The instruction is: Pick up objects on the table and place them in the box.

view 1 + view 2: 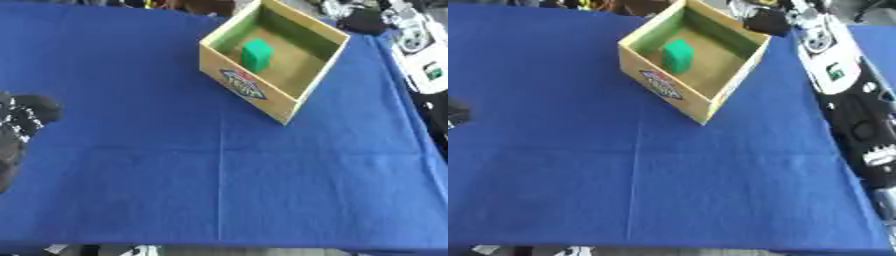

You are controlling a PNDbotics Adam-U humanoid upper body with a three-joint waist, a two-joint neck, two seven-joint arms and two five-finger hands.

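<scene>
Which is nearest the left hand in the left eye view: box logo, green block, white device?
From the left hand at the left edge:
1. Logo, on the box's near outer wall.
2. Green block, inside the box.
3. White device, far right, off the cloth.

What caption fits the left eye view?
Green block lying inside the open wooden box on a blue tablecloth, robot's left hand at the left edge.
</scene>
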